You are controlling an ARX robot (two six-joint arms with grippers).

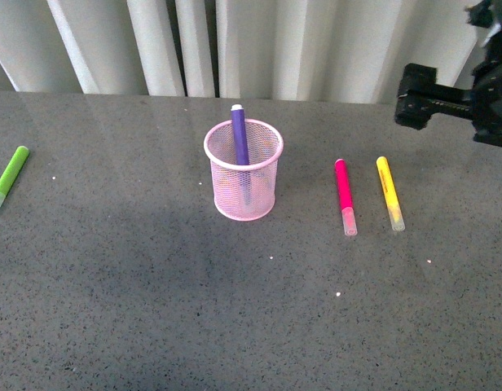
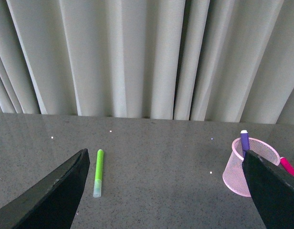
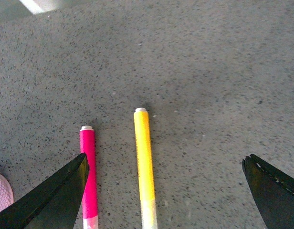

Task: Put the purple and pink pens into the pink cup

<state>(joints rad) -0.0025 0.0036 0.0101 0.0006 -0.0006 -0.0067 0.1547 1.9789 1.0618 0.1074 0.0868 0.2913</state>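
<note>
The pink cup (image 1: 243, 183) stands mid-table with the purple pen (image 1: 239, 134) upright inside it, its tip above the rim. The pink pen (image 1: 345, 195) lies flat on the table to the cup's right. My right gripper (image 3: 164, 162) is open and empty, hovering above the pink pen (image 3: 88, 171) and a yellow marker; its arm (image 1: 446, 102) shows at the upper right. My left gripper (image 2: 164, 155) is open and empty, out of the front view. Its wrist view shows the cup (image 2: 235, 176), the purple pen (image 2: 244, 142) and a bit of the pink pen (image 2: 289, 167).
A yellow marker (image 1: 389, 192) lies just right of the pink pen, parallel to it, and shows in the right wrist view (image 3: 144, 162). A lime-green marker (image 1: 8, 179) lies at the far left edge, also in the left wrist view (image 2: 98, 171). Pale curtains hang behind the grey table.
</note>
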